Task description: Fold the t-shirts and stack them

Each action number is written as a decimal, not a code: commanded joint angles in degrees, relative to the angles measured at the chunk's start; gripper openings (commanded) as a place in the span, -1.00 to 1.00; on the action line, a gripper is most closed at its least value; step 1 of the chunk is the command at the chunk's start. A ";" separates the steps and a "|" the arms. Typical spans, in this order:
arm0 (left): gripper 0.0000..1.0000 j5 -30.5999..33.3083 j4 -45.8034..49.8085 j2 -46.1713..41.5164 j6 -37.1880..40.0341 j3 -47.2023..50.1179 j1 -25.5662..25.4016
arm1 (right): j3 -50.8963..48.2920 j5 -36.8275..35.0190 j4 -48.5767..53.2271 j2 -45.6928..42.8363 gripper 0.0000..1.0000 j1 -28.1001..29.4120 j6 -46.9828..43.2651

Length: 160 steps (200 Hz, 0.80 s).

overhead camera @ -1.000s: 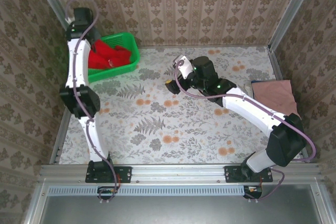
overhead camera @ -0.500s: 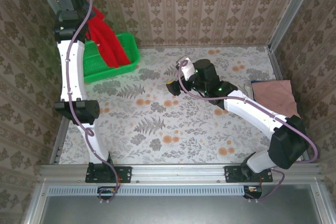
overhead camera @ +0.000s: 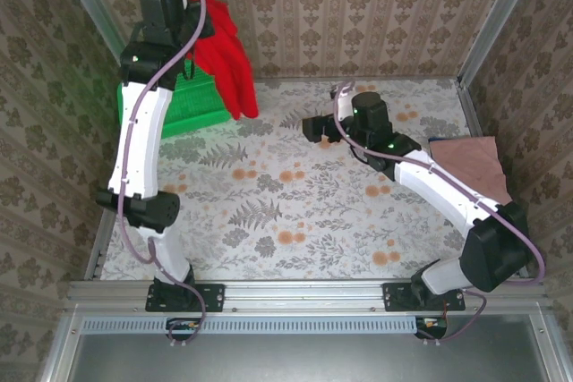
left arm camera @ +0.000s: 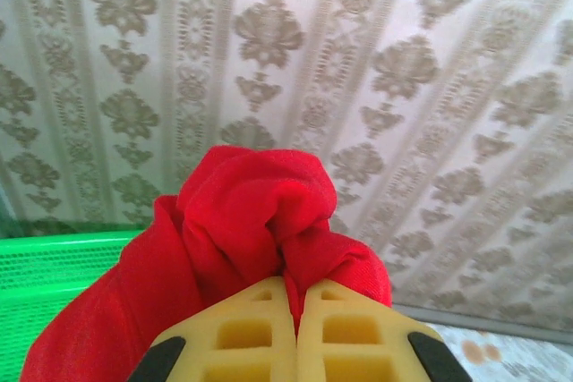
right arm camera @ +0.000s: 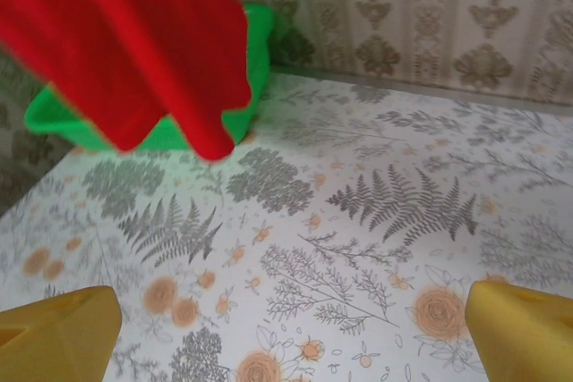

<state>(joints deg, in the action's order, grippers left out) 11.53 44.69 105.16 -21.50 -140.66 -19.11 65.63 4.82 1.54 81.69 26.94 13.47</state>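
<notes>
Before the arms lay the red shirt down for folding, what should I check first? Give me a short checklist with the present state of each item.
1. Left gripper shut on the red shirt: ok, cloth is bunched in its grip.
2. Red shirt free of the green basket: cannot tell, its lower end hangs by the rim.
3. Right gripper open and empty: ok.
4. Bare table in the middle for spreading: ok.
5. Pink shirt out of the way at the right edge: ok.
6. Red shirt spread flat: not ok, it hangs bunched.

Left gripper (left arm camera: 297, 310) held high, clamped tight; right gripper (overhead camera: 313, 128) low, jaws wide.
</notes>
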 commanded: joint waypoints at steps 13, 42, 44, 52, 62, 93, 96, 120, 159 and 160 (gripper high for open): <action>-1.00 -4.68 -7.69 -7.08 -8.34 16.15 -3.52 | -3.09 -0.89 -1.65 -4.38 1.00 -0.13 3.88; 0.30 -6.24 -12.40 -11.24 -16.48 33.38 -3.41 | -3.76 -4.41 4.15 -5.62 1.00 0.06 0.89; 0.39 -6.14 -12.31 -11.44 -16.58 34.28 -3.28 | -3.80 -4.50 4.43 -5.74 1.00 0.05 0.51; 0.69 -5.58 -11.83 -12.15 -16.65 37.93 -2.85 | -4.16 -4.92 5.34 -5.97 1.00 0.28 -0.91; 0.94 -4.85 -12.07 -13.05 -16.92 43.66 -1.73 | -4.67 -5.08 6.63 -5.99 1.00 0.56 -2.66; 1.00 -7.18 -15.35 -16.65 -24.46 63.08 4.33 | -6.27 -3.71 10.17 -4.40 1.00 2.42 -8.17; 1.00 -7.06 -15.87 -17.12 -24.84 64.73 4.68 | -6.32 -3.48 10.64 -3.98 1.00 2.74 -8.80; 1.00 -5.60 -16.34 -19.27 -26.07 71.91 6.55 | -6.91 -0.79 13.13 0.54 1.00 5.79 -12.42; 1.00 -5.38 -15.87 -18.04 -23.15 73.00 6.73 | -6.21 -2.43 15.86 11.36 0.95 8.31 -8.12; 1.00 -5.42 -15.86 -17.88 -23.06 72.91 6.68 | -6.17 -2.48 15.91 11.59 0.94 8.31 -7.90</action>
<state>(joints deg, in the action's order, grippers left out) 5.93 30.74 88.44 -45.08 -67.02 -11.97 59.61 3.05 12.78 87.90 34.74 3.55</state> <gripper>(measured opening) 0.997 0.981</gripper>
